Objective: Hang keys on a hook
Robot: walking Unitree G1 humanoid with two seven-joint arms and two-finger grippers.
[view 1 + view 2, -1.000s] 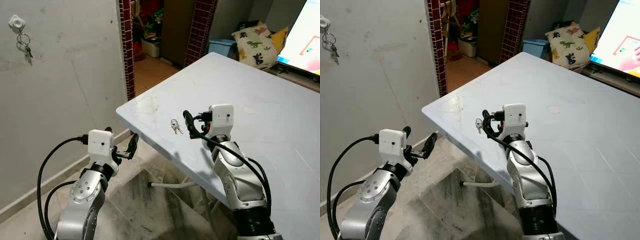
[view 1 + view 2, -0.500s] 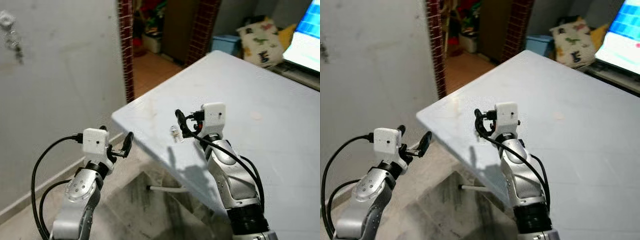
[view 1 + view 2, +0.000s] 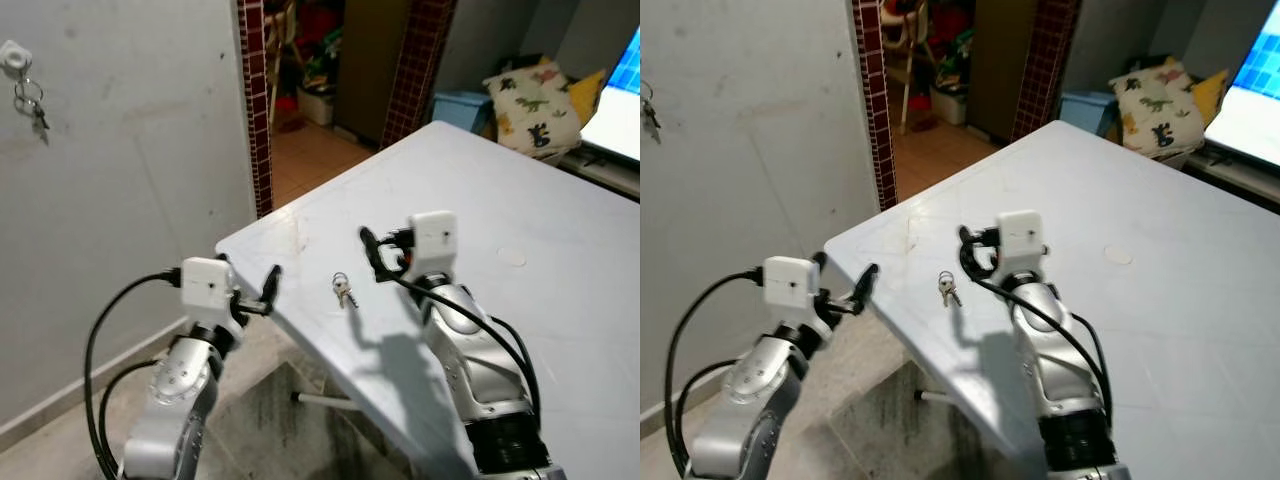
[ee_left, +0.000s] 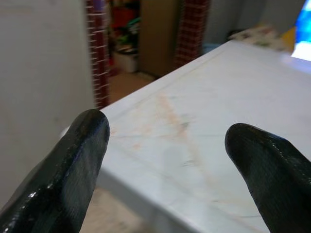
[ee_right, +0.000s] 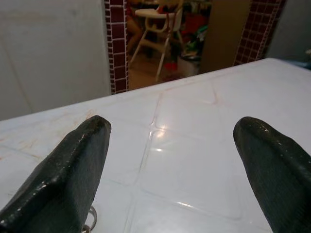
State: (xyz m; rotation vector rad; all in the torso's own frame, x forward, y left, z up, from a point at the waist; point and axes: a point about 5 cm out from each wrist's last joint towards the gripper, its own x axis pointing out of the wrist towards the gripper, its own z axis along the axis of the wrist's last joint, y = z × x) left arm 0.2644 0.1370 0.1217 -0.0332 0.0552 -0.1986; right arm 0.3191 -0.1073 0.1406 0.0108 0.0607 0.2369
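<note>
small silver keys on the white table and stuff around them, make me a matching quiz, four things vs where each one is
Things:
1. small silver keys
2. bunch of keys on a white wall hook
3. dinosaur-print cushion
4. left gripper

Places:
A. beyond the table's far side
B. off the table's near corner, over the floor
C. high on the grey wall
D. on the white table near its corner, just ahead of the open right gripper

Pairs: 1-D, 2-C, 3-A, 4-B

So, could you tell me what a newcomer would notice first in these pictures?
Probably the small set of keys lying on the pale table near its corner, with the open right gripper just beside them. Next, the wall hook at far left, already holding other keys.
</note>
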